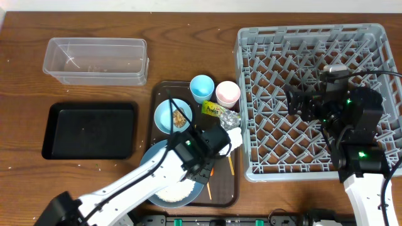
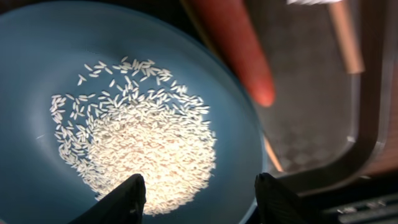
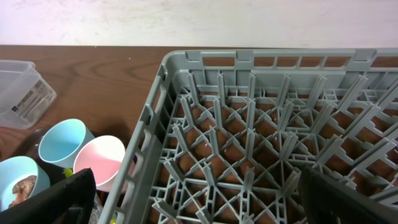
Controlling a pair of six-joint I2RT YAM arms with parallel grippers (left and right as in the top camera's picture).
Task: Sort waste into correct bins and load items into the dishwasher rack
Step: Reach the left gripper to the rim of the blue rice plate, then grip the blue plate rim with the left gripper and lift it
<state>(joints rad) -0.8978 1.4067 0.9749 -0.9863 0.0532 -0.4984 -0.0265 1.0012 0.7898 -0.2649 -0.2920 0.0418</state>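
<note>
The dark-blue plate (image 1: 151,162) lies at the front of the brown serving tray, with white rice (image 1: 178,192) on it. My left gripper (image 1: 196,162) hovers over it, open and empty. The left wrist view shows the rice (image 2: 143,130) on the plate (image 2: 37,56) between the open fingers (image 2: 199,196), with the orange carrot (image 2: 239,50) and a chopstick (image 2: 345,37) beyond. My right gripper (image 1: 301,100) is open and empty above the grey dishwasher rack (image 1: 370,37); its fingers (image 3: 199,199) spread over the pegs (image 3: 261,137).
On the serving tray (image 1: 195,85) stand a light-blue bowl (image 1: 168,116) with a brown lump (image 1: 181,118), a light-blue cup (image 1: 201,88), a pink cup (image 1: 227,93), a foil wrapper (image 1: 217,111) and a napkin (image 1: 234,135). The clear tub (image 1: 94,59) and black tray (image 1: 91,130) are at left.
</note>
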